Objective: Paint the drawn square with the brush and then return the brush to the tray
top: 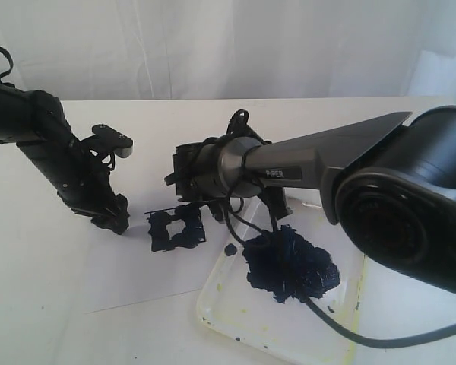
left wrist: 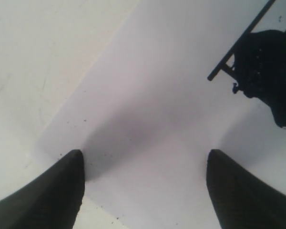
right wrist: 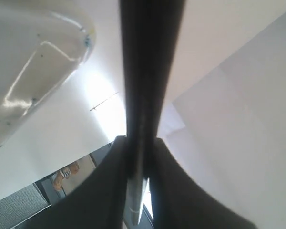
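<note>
The left tool is partly open. Its two dark fingers stand wide apart with nothing between them, and it holds nothing. It hangs over the white paper sheet, near the sheet's edge. In the exterior view the left tool sits to the left of the drawn square, apart from it.

The right tool is closed on the brush. In the right wrist view the thin dark shaft runs straight out between the two fingers, and a pale band shows low down between them. The brush tip is not visible in this view, so contact with the paper cannot be determined.

In the exterior view the right tool is just behind and above the drawn square. The square lies on the paper sheet and carries ragged dark blue-black paint with pale gaps inside it.

The tray rests on the counter, to the right of the square, beside the paper. It is clear plastic with yellowish marks along its rim. A large dark paint blob lies in it. The brush is not in the tray.
</note>
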### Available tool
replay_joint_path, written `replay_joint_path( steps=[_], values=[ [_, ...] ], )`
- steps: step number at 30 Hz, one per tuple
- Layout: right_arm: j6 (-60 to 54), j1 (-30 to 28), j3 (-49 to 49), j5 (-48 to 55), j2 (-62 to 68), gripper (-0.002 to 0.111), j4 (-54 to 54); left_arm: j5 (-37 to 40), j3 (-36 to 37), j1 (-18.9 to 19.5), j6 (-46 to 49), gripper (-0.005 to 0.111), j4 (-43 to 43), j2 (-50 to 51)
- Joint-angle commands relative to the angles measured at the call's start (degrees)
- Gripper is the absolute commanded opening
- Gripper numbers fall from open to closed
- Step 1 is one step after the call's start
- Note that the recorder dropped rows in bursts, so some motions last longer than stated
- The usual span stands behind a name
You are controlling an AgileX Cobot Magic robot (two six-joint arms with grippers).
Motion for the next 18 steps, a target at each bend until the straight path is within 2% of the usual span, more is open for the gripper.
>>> replay_joint_path(
  steps=[1,9,18],
  values=[
    [3.1,0.3,-0.1,-3.0,0.0,0.0,-0.8,1.2,0.8,0.0,-0.6,0.074,-0.1,0.4],
    [2.9,1.6,-0.1,-6.8,0.0,0.0,-0.6,1.2,0.8,0.0,-0.6,0.074,-0.1,0.4],
    [2.9,1.8,-0.1,-6.0,0.0,0.0,-0.6,1.2,0.8,0.0,-0.6,0.074,-0.1,0.4]
  ],
)
